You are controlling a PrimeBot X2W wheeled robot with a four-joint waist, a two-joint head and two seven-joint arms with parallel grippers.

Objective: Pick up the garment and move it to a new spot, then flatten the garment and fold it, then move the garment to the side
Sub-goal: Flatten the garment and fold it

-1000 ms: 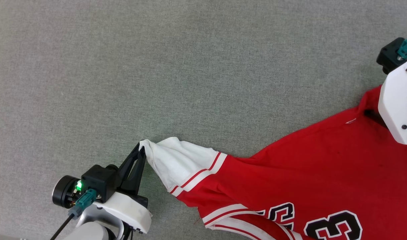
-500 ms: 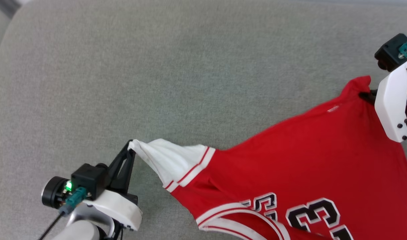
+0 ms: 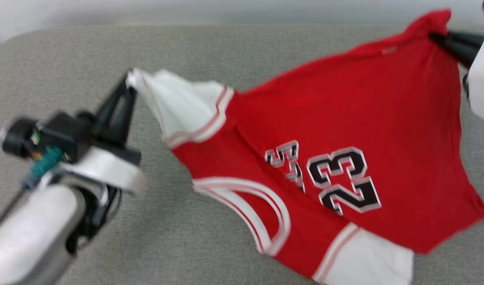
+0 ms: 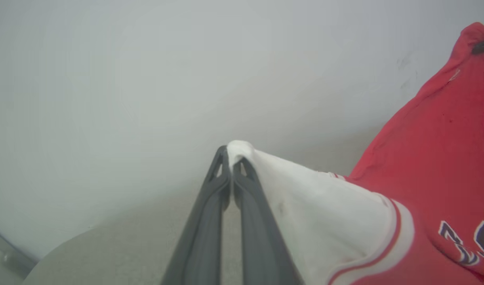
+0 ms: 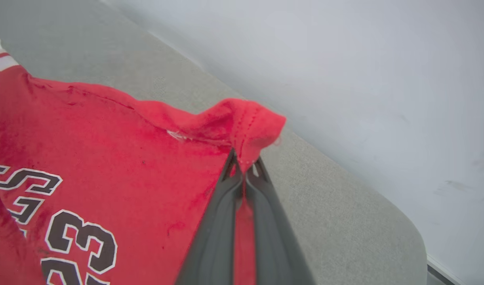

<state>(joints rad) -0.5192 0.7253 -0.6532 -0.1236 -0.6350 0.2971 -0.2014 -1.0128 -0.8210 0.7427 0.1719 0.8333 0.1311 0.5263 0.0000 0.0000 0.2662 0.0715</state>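
Head view, somewhat blurred: at the left we see our left gripper (image 3: 130, 78), its two dark fingers pressed together and pinching the tip of a white sleeve (image 3: 178, 105). That sleeve belongs to the shirt (image 3: 384, 99), which is red and stretches rightward from the pinch, above a grey padded surface (image 3: 226, 51). The cloth looks lifted and pulled taut between our two grips, though the blur makes it hard to say whether its lower edge touches the surface. Near the middle, the neck opening shows its striped trim (image 3: 265, 213) in white and red. Just right of that sits a black number 23 (image 3: 345, 178) outlined in white. Below it, at the bottom edge, lies the second white sleeve (image 3: 368, 265). At the far upper right our right gripper (image 3: 436, 37) has its fingers closed on a red corner of the shirt.

Left wrist view: our left gripper (image 4: 231, 152) fingers meet at their tips, with a fold of white sleeve bunched between them and spilling to the right. Red cloth fills the right side, and a pale wall (image 4: 147, 59) stands behind.

Right wrist view: the number 23 lies at the lower left on red cloth. Right of centre, our right gripper (image 5: 244, 160) fingers squeeze the red corner, which stands up in a small peak above the tips. The grey surface and the pale wall lie beyond.
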